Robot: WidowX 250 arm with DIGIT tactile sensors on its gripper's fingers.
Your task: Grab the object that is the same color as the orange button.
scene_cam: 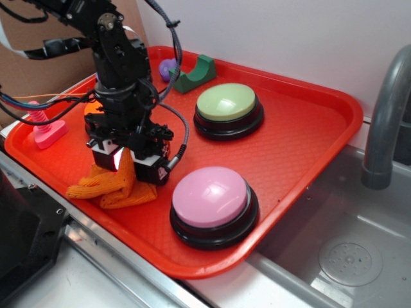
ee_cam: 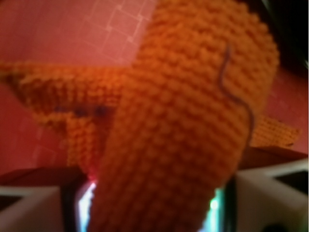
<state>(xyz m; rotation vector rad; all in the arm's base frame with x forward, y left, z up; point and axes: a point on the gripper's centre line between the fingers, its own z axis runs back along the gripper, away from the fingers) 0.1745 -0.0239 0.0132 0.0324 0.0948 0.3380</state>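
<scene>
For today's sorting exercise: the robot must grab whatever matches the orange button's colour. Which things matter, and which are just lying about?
Job:
orange rag
orange button, mostly hidden behind the arm
gripper

Lying about:
green button
pink button
green block
purple ball
pink spring toy

Tray (scene_cam: 308, 138) beside sink (scene_cam: 350, 256). On tray: rag (scene_cam: 112, 186) near front-left edge, gripper (scene_cam: 126, 162) directly above, clamping it. Two buttons right of rag, one (scene_cam: 214, 204) front, one (scene_cam: 228, 110) behind. Faucet (scene_cam: 385, 122) far right.
</scene>
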